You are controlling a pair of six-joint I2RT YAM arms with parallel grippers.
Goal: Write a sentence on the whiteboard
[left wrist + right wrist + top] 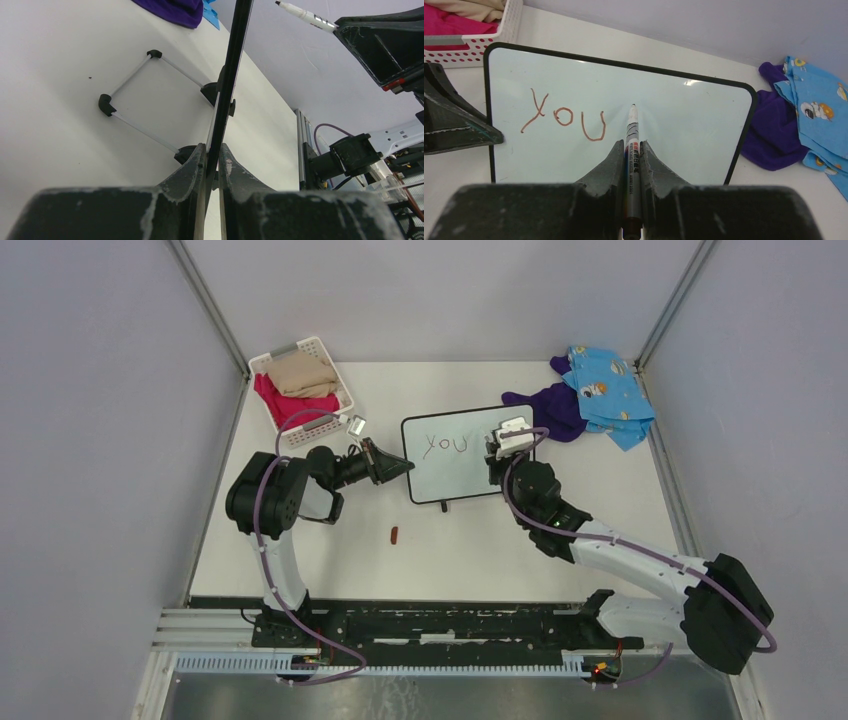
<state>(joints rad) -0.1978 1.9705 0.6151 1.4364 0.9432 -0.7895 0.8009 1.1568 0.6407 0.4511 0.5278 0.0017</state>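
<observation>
The whiteboard [455,460] stands near the table's middle; it also shows in the right wrist view [674,120] and edge-on in the left wrist view [232,65]. It bears only the brown word "you" [564,117], also seen from above [445,444]. My left gripper [405,468] is shut on the board's left edge, fingers [192,167] on either side of the frame. My right gripper [631,150] is shut on a white marker [632,135] with its tip on or just off the board, right of the "u". The right gripper [497,448] is over the board's right part.
A white basket [300,390] with tan and pink cloth stands at the back left. Purple cloth [550,405] and blue patterned cloth [605,390] lie at the back right. A small brown marker cap [394,534] lies in front of the board. Grey walls close three sides.
</observation>
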